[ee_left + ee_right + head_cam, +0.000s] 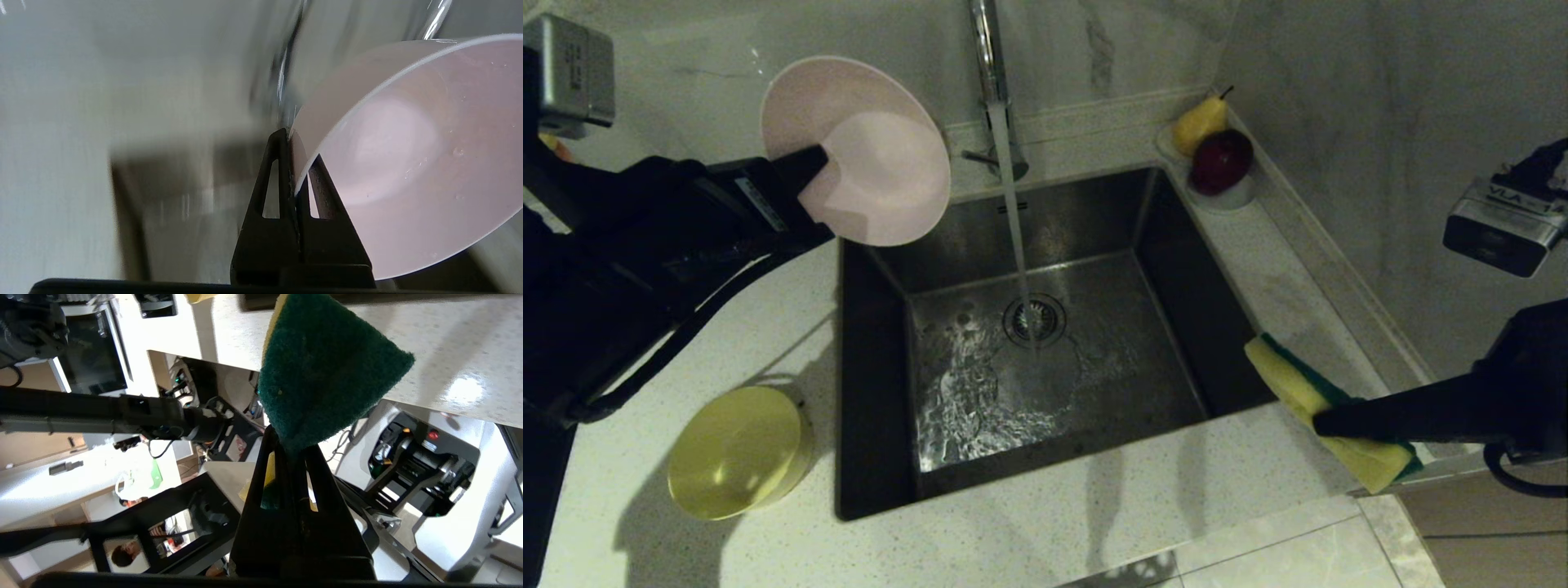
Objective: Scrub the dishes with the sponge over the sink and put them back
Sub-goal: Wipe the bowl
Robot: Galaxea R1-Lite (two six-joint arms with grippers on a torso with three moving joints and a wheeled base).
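My left gripper (pixel 809 167) is shut on the rim of the pale pink bowl (pixel 866 155), holding it tilted on edge above the back left corner of the sink (pixel 874 392). The wrist view shows the bowl (pixel 408 163) pinched at its rim by the left gripper (pixel 296 143). At the sink's right edge my right gripper (pixel 1327 420) is shut on the sponge (pixel 1307 392), yellow foam with a dark green face (pixel 322 375), held by the right gripper (pixel 292 445) well above the counter. A yellow bowl (pixel 737 451) stands upright on the counter left of the sink.
Water runs from the chrome faucet (pixel 990 65) into the basin onto the drain strainer (pixel 1035 318). A small white dish (pixel 1229 196) with a pear (pixel 1199 122) and a dark red fruit (pixel 1222 161) stands at the back right corner, close to the wall.
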